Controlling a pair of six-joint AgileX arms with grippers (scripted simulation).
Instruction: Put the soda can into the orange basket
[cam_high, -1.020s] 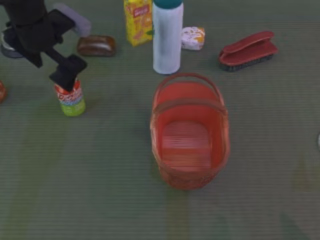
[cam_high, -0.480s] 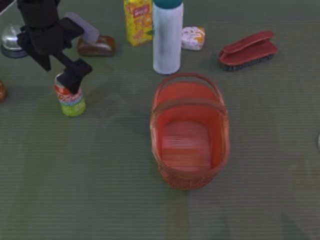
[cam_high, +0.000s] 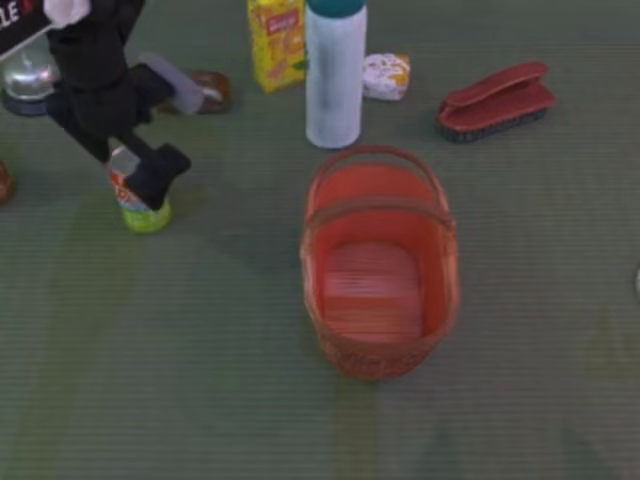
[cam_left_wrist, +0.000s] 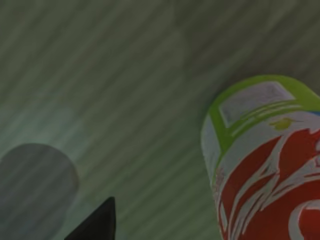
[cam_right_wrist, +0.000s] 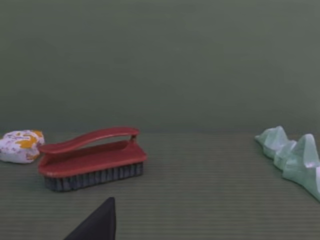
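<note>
The soda can stands upright at the table's left, its red upper part and lime-green base showing under my left arm. My left gripper is down over the can's top and open, with one black finger on the can's right side. In the left wrist view the can fills the right of the frame close up, and one dark fingertip stands apart from it. The orange basket sits empty at the table's middle, well to the right of the can. My right arm is out of the top view; one of its fingertips shows over bare table.
A white bottle with a teal cap, a yellow carton and a small white-orange packet stand behind the basket. A red brush lies at the back right. A silver bell and a brown object are near my left arm.
My left gripper has shifted toward the can and dropped lower over its top. The can and the basket have not moved.
</note>
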